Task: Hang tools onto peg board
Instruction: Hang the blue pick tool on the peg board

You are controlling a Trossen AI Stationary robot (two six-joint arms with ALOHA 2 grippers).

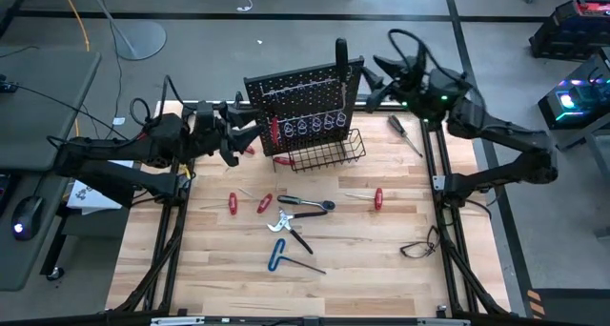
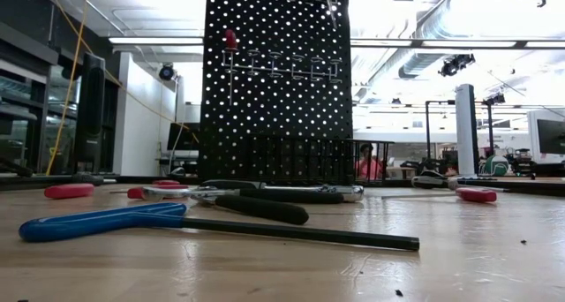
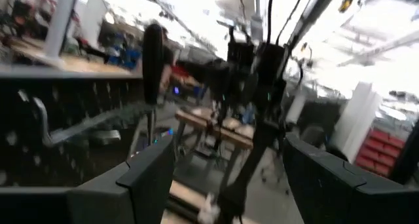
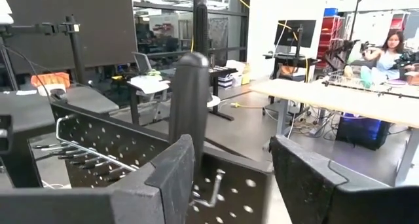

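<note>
Right gripper [image 1: 367,78] is at the upper right edge of the peg board [image 1: 300,102], fingers apart, holding nothing; a black-handled tool [image 4: 188,103] stands just beyond them. Left gripper [image 1: 250,135] is beside the board's left edge, fingers spread wide and empty.

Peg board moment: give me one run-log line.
peg board: upright | right gripper: open at top edge beside black-handled tool | left gripper: open, at left edge | blue hex key: on table

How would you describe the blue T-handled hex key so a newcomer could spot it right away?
Start at the black peg board standing at the far side of the wooden table. Come toward the near edge, past the silver pliers. The blue T-handled hex key lies flat there, the only blue tool among red-handled screwdrivers.
</note>
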